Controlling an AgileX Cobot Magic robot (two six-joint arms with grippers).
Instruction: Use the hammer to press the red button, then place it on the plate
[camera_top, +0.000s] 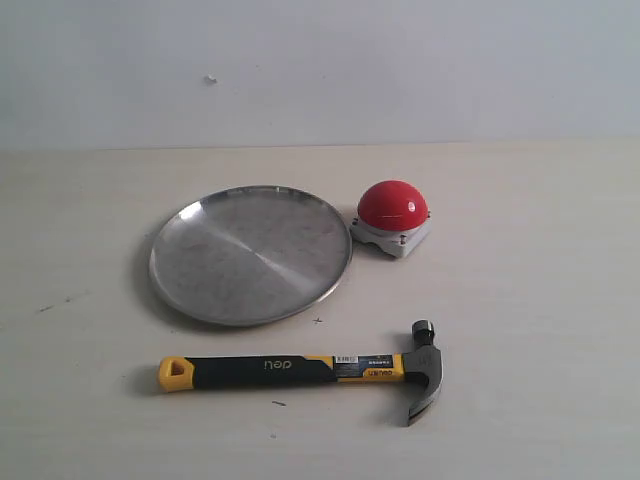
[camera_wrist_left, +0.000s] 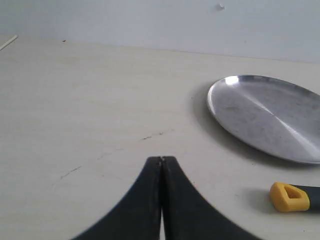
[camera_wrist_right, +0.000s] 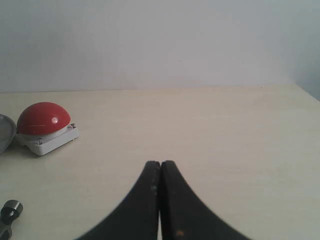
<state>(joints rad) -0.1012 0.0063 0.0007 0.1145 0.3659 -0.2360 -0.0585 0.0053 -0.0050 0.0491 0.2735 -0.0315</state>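
Near the table's (camera_top: 540, 300) front edge the hammer (camera_top: 300, 370) lay parallel to it, head toward the right edge; handle print read "deli", upside down. My left claw (camera_wrist_left: 161, 160) and right claw (camera_wrist_right: 160, 164) were clenched, empty.

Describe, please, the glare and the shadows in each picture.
Exterior view: soft, even light; the plate casts a dark shadow on its left side. Left wrist view: bright glare on the plate's rim. Right wrist view: a small highlight on the red button.
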